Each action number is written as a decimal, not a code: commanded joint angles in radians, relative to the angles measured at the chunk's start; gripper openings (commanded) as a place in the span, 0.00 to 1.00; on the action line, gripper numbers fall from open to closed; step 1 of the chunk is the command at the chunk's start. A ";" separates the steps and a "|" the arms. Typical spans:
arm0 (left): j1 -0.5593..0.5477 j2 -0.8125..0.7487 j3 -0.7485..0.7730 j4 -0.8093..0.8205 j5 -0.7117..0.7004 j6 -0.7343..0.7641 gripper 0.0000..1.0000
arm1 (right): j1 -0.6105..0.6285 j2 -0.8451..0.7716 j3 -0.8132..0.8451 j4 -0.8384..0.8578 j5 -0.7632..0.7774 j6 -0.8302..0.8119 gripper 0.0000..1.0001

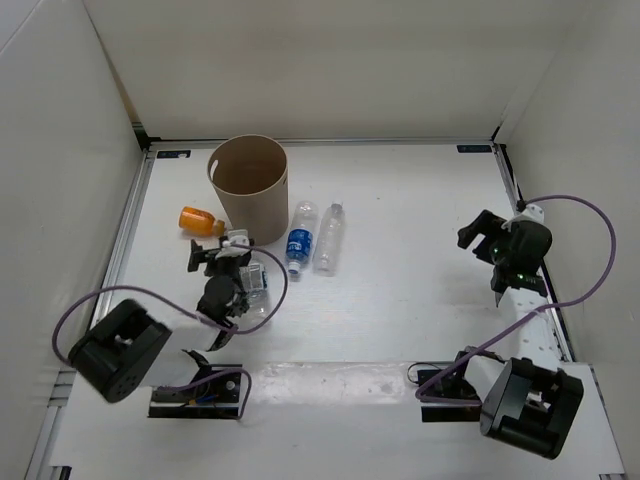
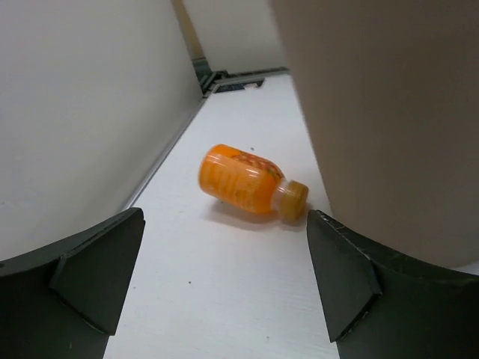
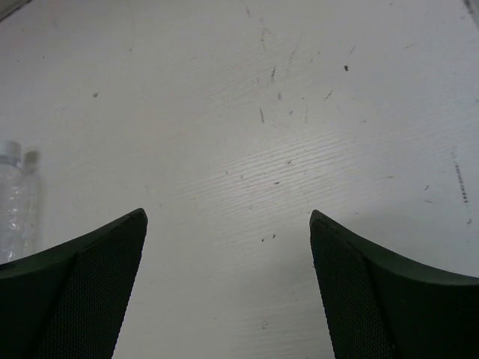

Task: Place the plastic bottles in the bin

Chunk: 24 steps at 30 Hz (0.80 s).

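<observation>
The tan bin (image 1: 248, 180) stands upright at the back left. An orange bottle (image 1: 200, 221) lies on its side left of the bin; in the left wrist view the orange bottle (image 2: 243, 179) lies ahead of the jaws, its cap next to the bin wall (image 2: 389, 112). A blue-labelled bottle (image 1: 299, 240) and a plain clear bottle (image 1: 329, 238) lie side by side right of the bin. A small-labelled clear bottle (image 1: 258, 288) lies beside my left arm. My left gripper (image 1: 222, 254) (image 2: 224, 277) is open and empty, short of the orange bottle. My right gripper (image 1: 478, 232) (image 3: 228, 284) is open and empty over bare table.
White walls enclose the table on the left, back and right. A metal rail (image 1: 128, 230) runs along the left edge. In the right wrist view a clear bottle (image 3: 15, 198) shows at the far left edge. Purple cables loop beside both arms.
</observation>
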 commanded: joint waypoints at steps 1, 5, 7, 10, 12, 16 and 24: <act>0.018 -0.190 -0.074 0.063 -0.029 -0.106 1.00 | 0.042 0.018 0.040 0.039 -0.039 0.019 0.90; 0.021 -0.379 -0.123 -0.048 -0.170 -0.248 1.00 | 0.125 0.006 0.052 0.036 0.067 -0.009 0.90; 0.021 -0.555 -0.105 -0.176 -0.164 -0.303 1.00 | 0.230 0.013 0.071 0.018 0.179 -0.025 0.90; 0.067 -0.791 0.040 -0.789 -0.007 -0.565 1.00 | 0.386 0.047 0.112 -0.010 0.351 -0.039 0.90; 0.119 -0.831 0.108 -1.162 0.115 -0.696 1.00 | 0.416 0.073 0.154 -0.056 0.444 -0.026 0.90; 0.363 -0.773 0.197 -1.400 0.207 -0.897 1.00 | 0.429 0.144 0.214 -0.140 0.440 0.036 0.90; 0.777 -0.445 0.452 -1.658 0.743 -0.957 1.00 | 0.501 0.240 0.308 -0.206 0.467 0.037 0.90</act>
